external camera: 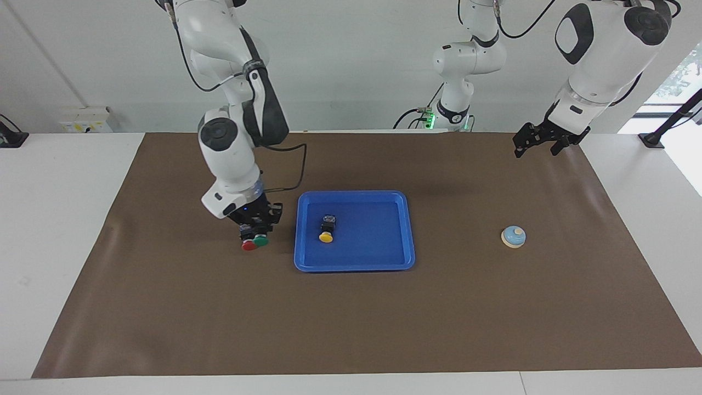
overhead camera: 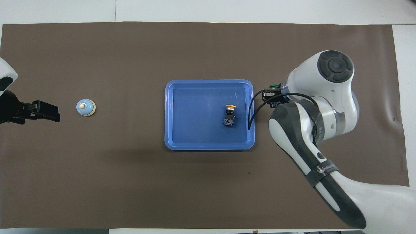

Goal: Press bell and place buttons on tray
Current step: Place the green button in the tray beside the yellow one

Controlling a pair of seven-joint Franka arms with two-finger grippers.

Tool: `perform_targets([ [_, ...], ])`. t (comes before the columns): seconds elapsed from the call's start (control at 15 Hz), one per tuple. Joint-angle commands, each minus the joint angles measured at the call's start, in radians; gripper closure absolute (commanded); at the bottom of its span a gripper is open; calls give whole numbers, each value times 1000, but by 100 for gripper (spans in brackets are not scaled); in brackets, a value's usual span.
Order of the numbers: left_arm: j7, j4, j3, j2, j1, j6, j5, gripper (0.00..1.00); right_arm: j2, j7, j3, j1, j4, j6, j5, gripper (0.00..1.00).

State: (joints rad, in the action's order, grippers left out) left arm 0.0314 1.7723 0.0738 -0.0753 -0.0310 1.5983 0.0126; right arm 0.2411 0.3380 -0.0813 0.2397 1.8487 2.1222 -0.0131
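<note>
My right gripper [external camera: 258,227] is shut on the green button [external camera: 262,240] and holds it just above the mat, over the red button [external camera: 249,245] and beside the blue tray [external camera: 408,230]. In the overhead view only the green button's cap [overhead camera: 273,86] shows by the right gripper [overhead camera: 272,95], and my arm hides the red button. The yellow button [external camera: 327,231] lies on its side in the tray [overhead camera: 208,147]. The light-blue bell [external camera: 514,236] sits toward the left arm's end. My left gripper [external camera: 540,144] hangs open over the mat, waiting.
A brown mat [external camera: 351,318] covers the table, with white tabletop around it. A third white arm [external camera: 458,66] stands at the robots' edge of the table. A black cable [overhead camera: 252,110] loops from my right wrist over the tray's rim.
</note>
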Motion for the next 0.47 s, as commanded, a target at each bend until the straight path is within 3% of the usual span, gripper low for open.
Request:
perform_targets([
  [0.0,5,22,-5,-24,3,19,-11,0,61,126,8,120,-113,-27,2,100],
  [0.27,5,22,-5,-24,3,19,-11,0,228,290,12,232,-277,-22,2,100],
  [0.4,5,22,-5,-24,3,19,-11,0,271,338,14,259,-304,-13,4,100],
])
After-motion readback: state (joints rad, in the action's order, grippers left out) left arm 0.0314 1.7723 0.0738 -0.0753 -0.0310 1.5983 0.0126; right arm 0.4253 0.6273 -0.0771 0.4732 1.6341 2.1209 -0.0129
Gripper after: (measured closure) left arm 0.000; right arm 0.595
